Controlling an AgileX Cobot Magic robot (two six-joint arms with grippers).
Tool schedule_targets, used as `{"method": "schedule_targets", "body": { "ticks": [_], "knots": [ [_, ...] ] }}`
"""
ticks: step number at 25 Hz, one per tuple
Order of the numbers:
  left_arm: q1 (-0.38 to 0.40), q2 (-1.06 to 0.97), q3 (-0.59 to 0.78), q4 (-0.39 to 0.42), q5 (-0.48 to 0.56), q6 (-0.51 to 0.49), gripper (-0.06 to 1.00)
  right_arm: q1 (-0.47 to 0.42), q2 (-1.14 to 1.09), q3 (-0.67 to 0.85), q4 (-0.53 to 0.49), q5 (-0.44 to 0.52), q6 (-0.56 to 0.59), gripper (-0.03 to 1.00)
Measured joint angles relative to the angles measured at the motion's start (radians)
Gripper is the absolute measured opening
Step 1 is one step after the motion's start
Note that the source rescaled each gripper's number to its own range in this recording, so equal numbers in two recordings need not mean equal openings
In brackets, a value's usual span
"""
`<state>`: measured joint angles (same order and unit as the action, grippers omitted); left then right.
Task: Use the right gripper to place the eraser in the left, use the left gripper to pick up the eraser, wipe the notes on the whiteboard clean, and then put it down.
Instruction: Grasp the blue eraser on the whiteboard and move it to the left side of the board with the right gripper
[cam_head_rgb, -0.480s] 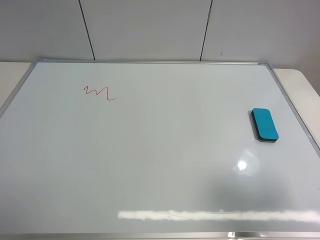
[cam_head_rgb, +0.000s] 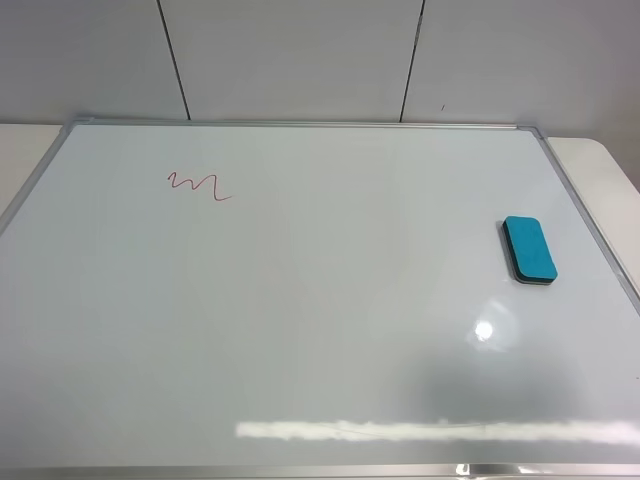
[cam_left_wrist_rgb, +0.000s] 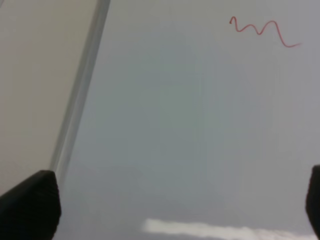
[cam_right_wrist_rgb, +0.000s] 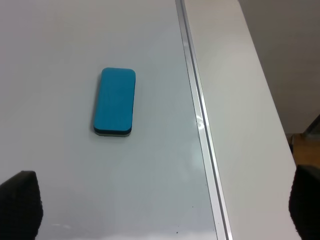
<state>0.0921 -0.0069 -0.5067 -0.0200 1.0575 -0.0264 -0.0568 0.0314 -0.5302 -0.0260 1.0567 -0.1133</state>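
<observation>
Pale wall panels (cam_head_rgb: 300, 50) with dark seams stand behind a cream tabletop (cam_head_rgb: 600, 170), on which the whiteboard (cam_head_rgb: 300, 330) lies flat. The eraser (cam_head_rgb: 529, 249) rests teal side up on the board, near its right frame edge and lying roughly along it. The notes (cam_head_rgb: 199, 186) sit toward the far left, well apart from the eraser. The left gripper (cam_left_wrist_rgb: 172, 202) hangs above the board by its left frame, released, fingertips spread wide. The right gripper (cam_right_wrist_rgb: 162, 200) hovers above the right edge, likewise spread, clear of the eraser.
</observation>
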Motion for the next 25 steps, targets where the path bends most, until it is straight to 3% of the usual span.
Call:
{"method": "schedule_targets", "body": {
  "ticks": [10, 20, 25],
  "knots": [
    [0.0, 0.0, 0.0, 0.0, 0.0, 0.0, 1.0, 0.0, 0.369, -0.223, 0.056, -0.139, -0.001, 0.98],
    [0.0, 0.0, 0.0, 0.0, 0.0, 0.0, 1.0, 0.0, 0.817, -0.263, 0.056, -0.195, 0.021, 0.98],
    [0.0, 0.0, 0.0, 0.0, 0.0, 0.0, 1.0, 0.0, 1.023, -0.263, 0.056, -0.294, 0.028, 0.98]
  ]
}}
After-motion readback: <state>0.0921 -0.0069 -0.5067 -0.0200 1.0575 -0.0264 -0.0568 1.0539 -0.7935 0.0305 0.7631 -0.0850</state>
